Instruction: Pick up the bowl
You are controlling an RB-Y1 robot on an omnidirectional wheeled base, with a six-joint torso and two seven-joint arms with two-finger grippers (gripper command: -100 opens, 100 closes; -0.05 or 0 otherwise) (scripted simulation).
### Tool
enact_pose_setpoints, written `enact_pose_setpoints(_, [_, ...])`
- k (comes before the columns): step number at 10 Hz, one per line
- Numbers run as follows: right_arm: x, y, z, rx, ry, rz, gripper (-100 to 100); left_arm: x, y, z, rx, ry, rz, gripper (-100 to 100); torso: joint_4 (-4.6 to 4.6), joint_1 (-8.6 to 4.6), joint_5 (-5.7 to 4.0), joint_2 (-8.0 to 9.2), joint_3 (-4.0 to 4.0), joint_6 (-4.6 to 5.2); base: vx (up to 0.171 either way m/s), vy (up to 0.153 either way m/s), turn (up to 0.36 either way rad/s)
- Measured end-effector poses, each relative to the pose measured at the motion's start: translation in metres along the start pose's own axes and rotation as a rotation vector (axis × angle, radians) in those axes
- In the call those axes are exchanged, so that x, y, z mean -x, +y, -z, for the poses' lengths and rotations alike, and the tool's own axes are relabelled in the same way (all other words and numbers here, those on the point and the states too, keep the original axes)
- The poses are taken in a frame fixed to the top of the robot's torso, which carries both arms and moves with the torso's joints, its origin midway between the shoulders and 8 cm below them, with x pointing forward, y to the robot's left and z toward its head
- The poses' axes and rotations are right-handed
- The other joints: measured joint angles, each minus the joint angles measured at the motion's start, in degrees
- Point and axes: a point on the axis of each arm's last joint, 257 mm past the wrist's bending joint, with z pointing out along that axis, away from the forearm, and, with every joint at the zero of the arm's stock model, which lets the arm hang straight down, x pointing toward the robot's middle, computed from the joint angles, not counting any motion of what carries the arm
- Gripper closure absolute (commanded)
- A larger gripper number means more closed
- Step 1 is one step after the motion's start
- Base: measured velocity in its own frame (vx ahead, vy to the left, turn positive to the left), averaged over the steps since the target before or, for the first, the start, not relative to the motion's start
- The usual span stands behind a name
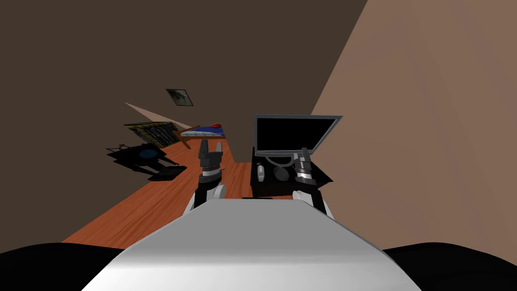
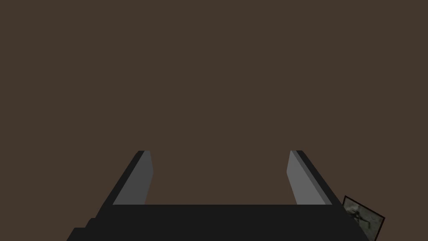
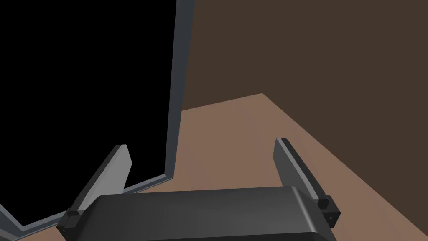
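Observation:
A small dark grey bowl [image 1: 281, 174] sits on a black table [image 1: 262, 189], in front of a monitor [image 1: 295, 134]. A small white object [image 1: 261, 173] lies just left of the bowl. My right gripper [image 1: 304, 154] hovers above the table to the right of the bowl, fingers open and empty. In the right wrist view the right gripper [image 3: 201, 143] points at the monitor's grey-framed corner [image 3: 172, 125], and the bowl is out of its sight. My left gripper [image 1: 211, 145] is raised over the floor left of the table, and in its wrist view the left gripper [image 2: 219, 151] stands open and empty.
A light brown wall [image 1: 429, 151] runs close along the table's right side. Wooden floor [image 1: 151, 202] stretches to the left. Farther off are a black piece of furniture [image 1: 144, 156], a patterned upright unit and a bed with a blue cover [image 1: 204, 132].

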Motion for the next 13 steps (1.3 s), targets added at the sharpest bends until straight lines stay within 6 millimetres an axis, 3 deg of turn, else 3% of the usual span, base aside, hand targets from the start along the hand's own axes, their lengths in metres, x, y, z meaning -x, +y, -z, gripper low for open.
enact_pose_setpoints(2, [-0.004,-0.017,0.006,-0.051,0.045,0.02,-100,0.0,0.0,0.0,0.0,0.0,0.0,0,0.03,0.21,0.04,0.18,0.1,0.01,-0.061,0.066,-0.06])
enact_pose_setpoints(5, [-0.009,-0.059,0.017,-0.157,0.107,0.049,-100,0.0,0.0,0.0,0.0,0.0,0.0,0,0.08,0.26,0.05,0.37,0.21,0.0,-0.096,0.079,-0.037])
enact_pose_setpoints(7, [-0.01,-0.093,0.04,-0.257,0.151,0.077,-100,0.0,0.0,0.0,0.0,0.0,0.0,0,0.09,0.37,0.08,0.45,0.26,0.01,-0.099,0.08,-0.017])
enact_pose_setpoints(10, [-0.009,-0.137,0.056,-0.368,0.199,0.113,-100,0.0,0.0,0.0,0.0,0.0,0.0,0,0.07,0.24,0.05,0.32,0.18,0.0,-0.097,0.074,0.019])
enact_pose_setpoints(13, [-0.005,-0.189,0.096,-0.519,0.26,0.167,-100,0.0,0.0,0.0,0.0,0.0,0.0,0,0.1,0.29,0.06,0.4,0.25,-0.01,-0.104,0.085,0.049])
